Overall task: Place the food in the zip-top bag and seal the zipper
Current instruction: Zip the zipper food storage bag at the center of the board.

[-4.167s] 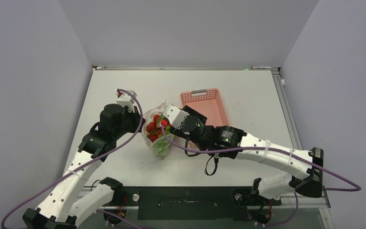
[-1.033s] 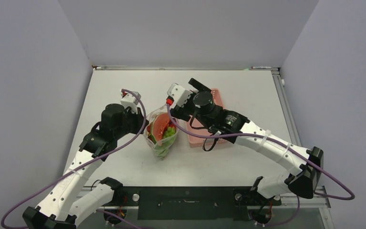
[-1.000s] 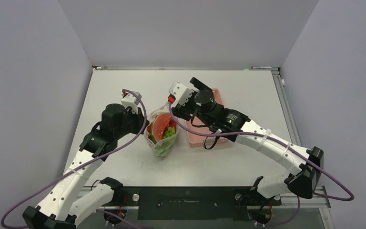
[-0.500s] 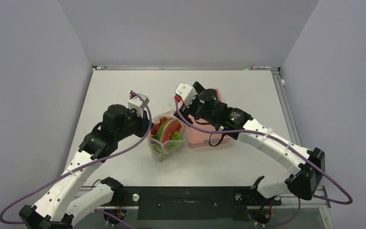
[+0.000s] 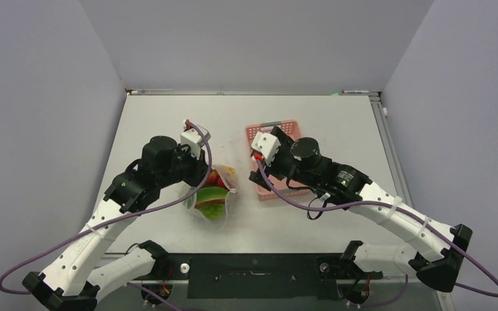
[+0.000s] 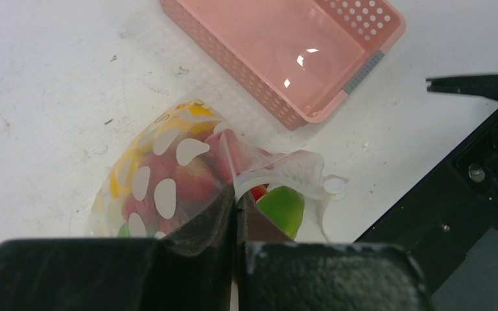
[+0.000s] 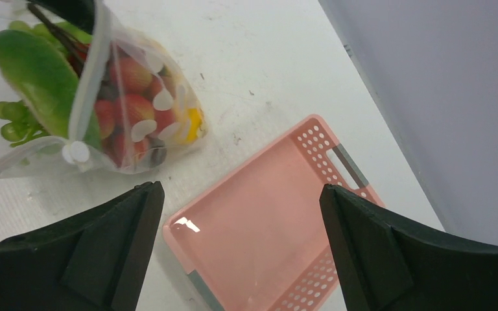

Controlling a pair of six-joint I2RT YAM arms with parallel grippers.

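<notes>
The zip-top bag point(image 5: 211, 197) lies on the table between the arms, printed with white spots and holding the food: a green piece point(image 6: 282, 208), red tomatoes point(image 7: 126, 97) and a yellow bit point(image 7: 191, 126). Its mouth gapes open, and the zipper point(image 7: 94, 71) shows as a pale curved strip along the rim. My left gripper point(image 6: 235, 197) is shut on that rim, pinching the plastic at the mouth. To the right of the bag, my right gripper point(image 7: 238, 189) hangs open above the pink basket, with nothing between its fingers.
The pink slotted basket point(image 6: 285, 52) stands just right of the bag with nothing in it, and my right arm covers most of it from above. The black front rail point(image 6: 454, 194) runs along the table's near edge. Grey walls close in the back and sides.
My left gripper has carried the bag's rim right and nearer. My right arm has stayed above the basket, jaws still open.
</notes>
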